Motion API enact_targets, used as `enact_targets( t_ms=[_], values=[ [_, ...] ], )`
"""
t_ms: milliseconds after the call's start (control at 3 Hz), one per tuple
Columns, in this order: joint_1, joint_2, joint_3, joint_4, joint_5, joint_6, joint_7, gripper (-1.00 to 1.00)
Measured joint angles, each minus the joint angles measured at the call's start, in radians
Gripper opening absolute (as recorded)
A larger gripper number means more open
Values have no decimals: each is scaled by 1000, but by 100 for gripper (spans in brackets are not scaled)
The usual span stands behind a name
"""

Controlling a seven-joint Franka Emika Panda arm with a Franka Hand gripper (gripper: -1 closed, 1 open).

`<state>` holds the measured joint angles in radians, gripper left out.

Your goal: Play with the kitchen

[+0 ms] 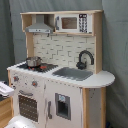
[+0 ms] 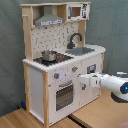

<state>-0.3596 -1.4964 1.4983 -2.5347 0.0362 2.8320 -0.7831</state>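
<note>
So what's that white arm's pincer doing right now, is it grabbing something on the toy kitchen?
Pincer: right up at the white and light-wood toy kitchen's front beside the oven door; open, closed or holding cannot be told.

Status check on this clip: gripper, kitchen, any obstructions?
Gripper at the kitchen front, right of the oven door, finger state unreadable. Small pot sits on the stovetop. Nothing between arm and kitchen.
</note>
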Motion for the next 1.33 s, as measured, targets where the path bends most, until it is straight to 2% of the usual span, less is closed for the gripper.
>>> enact_targets(
  t_ms=[333,667,1333],
  values=[
    [-26,0,14,-16,0,84,-61,100],
    [-76,0,21,-30,0,171,-116,100],
    [-211,0,33,-46,0,346,-149,100]
  ],
)
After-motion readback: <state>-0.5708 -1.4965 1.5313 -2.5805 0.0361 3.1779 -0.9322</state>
